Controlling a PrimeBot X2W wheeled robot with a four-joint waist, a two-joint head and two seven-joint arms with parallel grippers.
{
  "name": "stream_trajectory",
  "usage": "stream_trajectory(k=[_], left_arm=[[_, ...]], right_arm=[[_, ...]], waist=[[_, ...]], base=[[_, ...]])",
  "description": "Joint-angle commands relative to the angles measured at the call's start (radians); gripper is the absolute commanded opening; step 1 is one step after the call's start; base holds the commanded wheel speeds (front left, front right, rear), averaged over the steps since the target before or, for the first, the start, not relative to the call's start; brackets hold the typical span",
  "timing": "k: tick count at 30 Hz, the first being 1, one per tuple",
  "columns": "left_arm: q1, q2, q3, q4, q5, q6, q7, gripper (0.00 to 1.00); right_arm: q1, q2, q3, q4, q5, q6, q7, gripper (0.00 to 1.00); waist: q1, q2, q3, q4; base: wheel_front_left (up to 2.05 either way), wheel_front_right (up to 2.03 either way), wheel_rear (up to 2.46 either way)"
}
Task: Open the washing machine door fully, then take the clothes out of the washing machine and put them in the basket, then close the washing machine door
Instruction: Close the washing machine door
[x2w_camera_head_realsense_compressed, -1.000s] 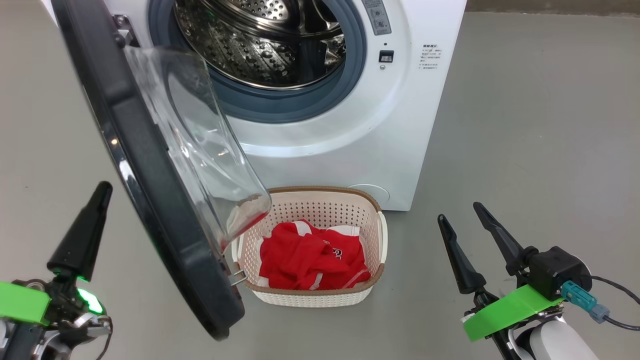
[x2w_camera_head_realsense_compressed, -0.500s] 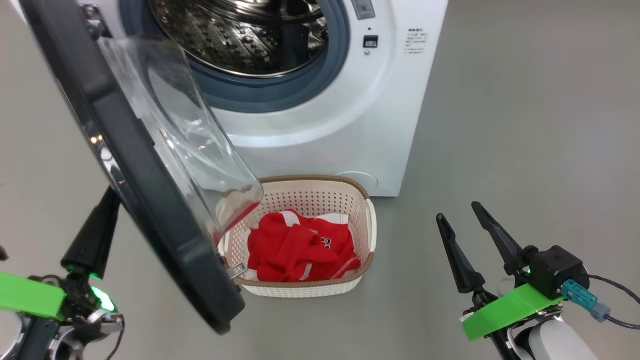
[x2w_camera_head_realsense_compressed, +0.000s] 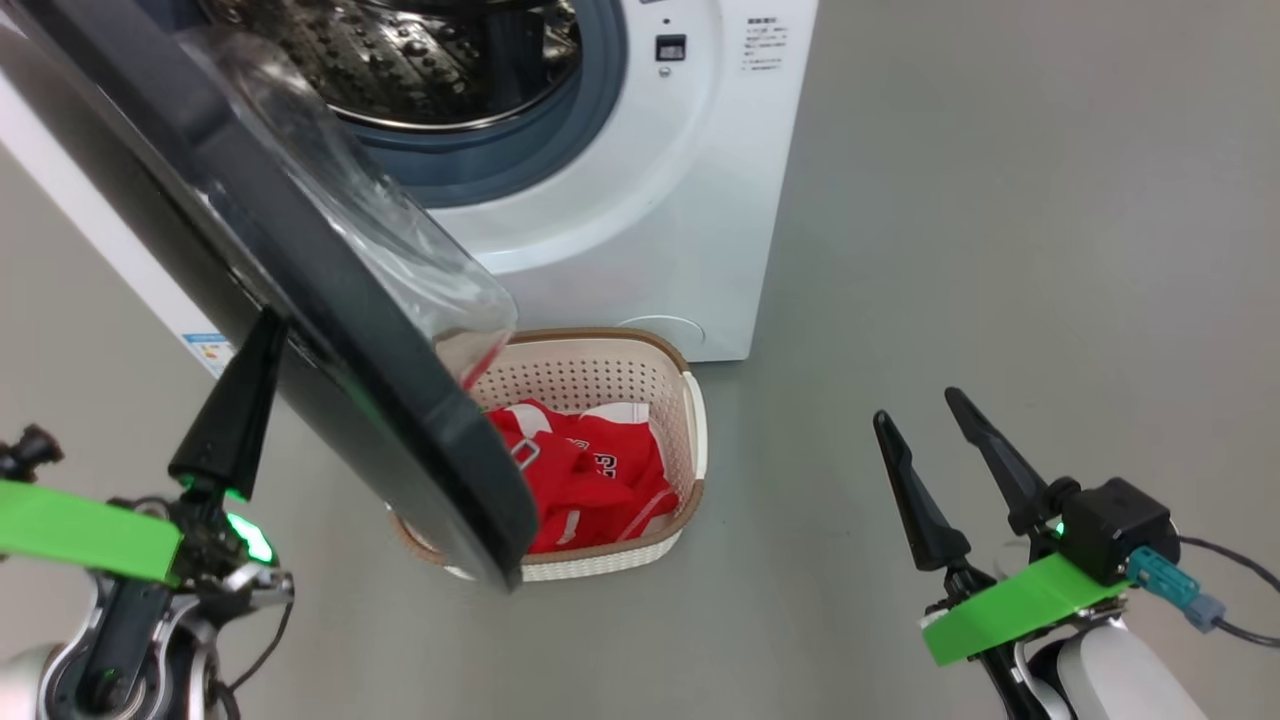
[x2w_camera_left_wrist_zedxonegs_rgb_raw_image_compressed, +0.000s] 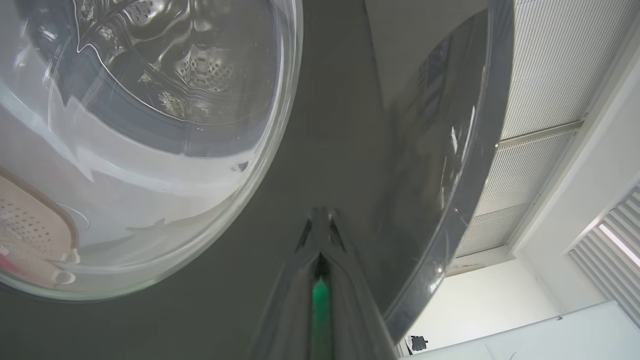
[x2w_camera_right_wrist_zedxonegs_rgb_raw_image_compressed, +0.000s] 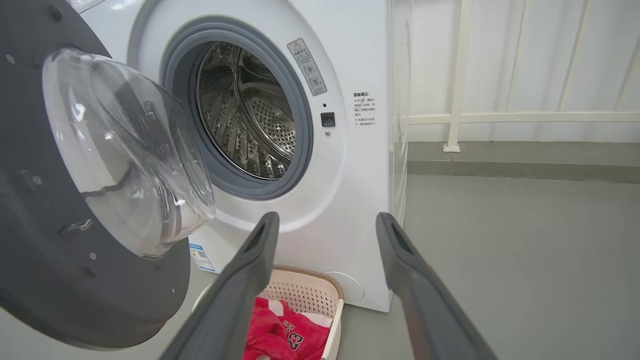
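The washing machine (x2w_camera_head_realsense_compressed: 640, 200) stands with its steel drum (x2w_camera_head_realsense_compressed: 420, 50) showing bare. The washing machine door (x2w_camera_head_realsense_compressed: 340, 320) hangs half open, its black rim slanting down over the left part of the basket (x2w_camera_head_realsense_compressed: 692, 420). Red clothes (x2w_camera_head_realsense_compressed: 590, 480) lie in the basket. My left gripper (x2w_camera_head_realsense_compressed: 262, 335) is shut, its tip against the door's outer face; in the left wrist view the left gripper (x2w_camera_left_wrist_zedxonegs_rgb_raw_image_compressed: 322, 215) rests on the black rim beside the glass bowl (x2w_camera_left_wrist_zedxonegs_rgb_raw_image_compressed: 140, 140). My right gripper (x2w_camera_head_realsense_compressed: 915, 408) stands open and holds nothing, out to the right of the basket.
Grey floor (x2w_camera_head_realsense_compressed: 1000, 250) spreads to the right of the machine. In the right wrist view a white railing (x2w_camera_right_wrist_zedxonegs_rgb_raw_image_compressed: 460, 115) and wall stand behind the machine (x2w_camera_right_wrist_zedxonegs_rgb_raw_image_compressed: 360, 190), and the right gripper (x2w_camera_right_wrist_zedxonegs_rgb_raw_image_compressed: 325, 225) points at the machine's front above the basket (x2w_camera_right_wrist_zedxonegs_rgb_raw_image_compressed: 320, 295).
The head camera has shifted, sliding the scene left and up. My left gripper has moved sideways against the door's outer face, and the door now covers more of the basket. The right gripper has shifted slightly.
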Motion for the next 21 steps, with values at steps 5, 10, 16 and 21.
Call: stream_trajectory(k=[5,10,16,21], left_arm=[[-0.090,0.008,-0.007,0.009,-0.007,-0.026,-0.035,0.00],[-0.148,0.006,-0.050,0.048,-0.026,-0.044,-0.072,0.00],[-0.221,0.005,-0.072,0.105,-0.021,-0.059,-0.141,0.00],[-0.297,0.005,-0.077,0.162,0.023,-0.046,-0.204,0.00]], right_arm=[[-0.042,0.005,0.016,-0.028,0.004,0.006,-0.006,1.00],[-0.050,0.009,0.018,-0.028,0.005,0.006,-0.006,1.00],[-0.059,0.016,0.020,-0.031,0.006,0.006,-0.006,1.00],[-0.064,0.016,0.013,-0.038,0.002,0.006,-0.006,1.00]], waist=[[0.0000,-0.0001,0.019,-0.029],[0.0000,-0.0001,0.036,-0.050],[0.0000,-0.0001,0.061,-0.089],[0.0000,-0.0001,0.093,-0.123]], base=[[0.00,0.00,0.00],[0.00,0.00,0.00],[0.00,0.00,0.00],[0.00,0.00,0.00]])
